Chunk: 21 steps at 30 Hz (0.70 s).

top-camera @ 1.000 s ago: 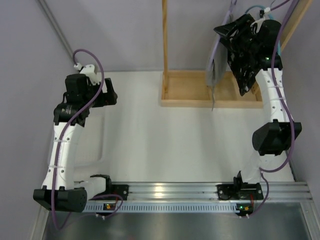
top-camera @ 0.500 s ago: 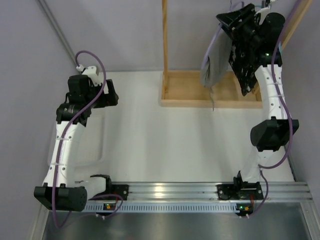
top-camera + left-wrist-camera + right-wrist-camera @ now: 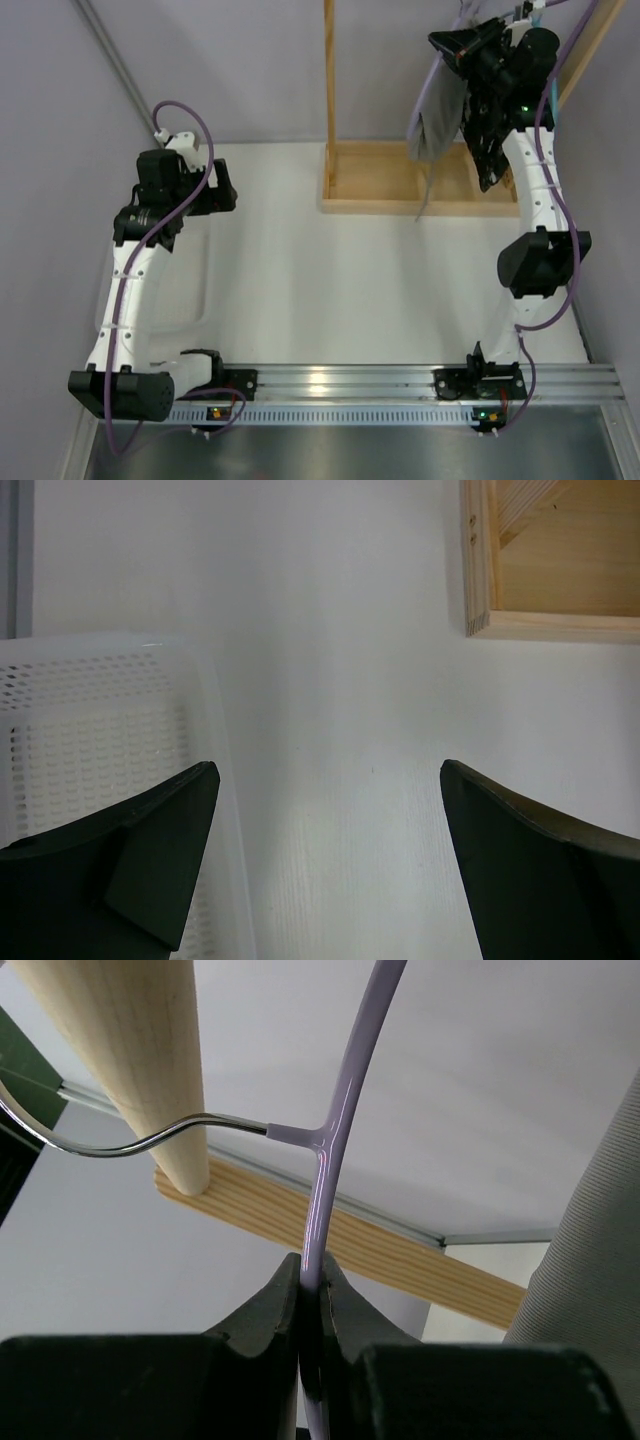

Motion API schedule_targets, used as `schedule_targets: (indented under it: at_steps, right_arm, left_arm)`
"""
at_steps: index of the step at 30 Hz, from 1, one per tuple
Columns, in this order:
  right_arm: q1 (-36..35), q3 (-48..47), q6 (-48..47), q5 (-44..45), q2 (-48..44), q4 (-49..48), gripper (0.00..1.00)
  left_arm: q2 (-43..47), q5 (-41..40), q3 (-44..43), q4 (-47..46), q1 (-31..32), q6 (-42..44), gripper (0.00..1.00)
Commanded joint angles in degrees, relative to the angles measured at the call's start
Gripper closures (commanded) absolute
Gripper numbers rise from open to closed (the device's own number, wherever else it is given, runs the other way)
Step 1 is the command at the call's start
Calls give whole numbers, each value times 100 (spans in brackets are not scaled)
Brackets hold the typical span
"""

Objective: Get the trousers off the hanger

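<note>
Pinching lilac hanger (image 3: pixel 322 1142) between right fingers (image 3: pixel 265 1305), trousers (image 3: pixel 590 1260) beside

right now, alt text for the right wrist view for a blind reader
The right gripper is shut on an arm of the lilac hanger, seen from below. Its metal hook hooks over a wooden rod at upper left, and grey ribbed trousers fill the right edge.

The trousers (image 3: pixel 590 1260) are mid grey, seemingly with a fine ribbed weave. The hanger (image 3: pixel 340 1110) is glossy lilac with a silver hook. The rack (image 3: pixel 380 180) is pale grained pine. The table (image 3: pixel 330 280) and the perforated basket (image 3: pixel 90 740) are white. The 2 arms, left arm (image 3: pixel 125 290) and right arm (image 3: pixel 540 200), are white with black joints, trailing purple cables (image 3: pixel 195 150).
</note>
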<state>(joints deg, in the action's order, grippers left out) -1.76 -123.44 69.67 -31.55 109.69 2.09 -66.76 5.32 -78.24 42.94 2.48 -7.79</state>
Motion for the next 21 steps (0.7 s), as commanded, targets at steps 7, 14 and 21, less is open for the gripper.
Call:
schedule_targets:
  at_steps: [7,14,21]
  right_arm:
    - [-88,-585,829,-202,-677,-1685,100]
    - [-123,38,1092,-474,-1028,-1878,100]
    - [-412,1040,1180,-1290,-1573,-2686,100]
  left_arm:
    - [251,83,36,-426,-2,32,1]
    - [637,56,273,-987,-2,243,1]
    - [1086,917,730,-1850,-2,542,1]
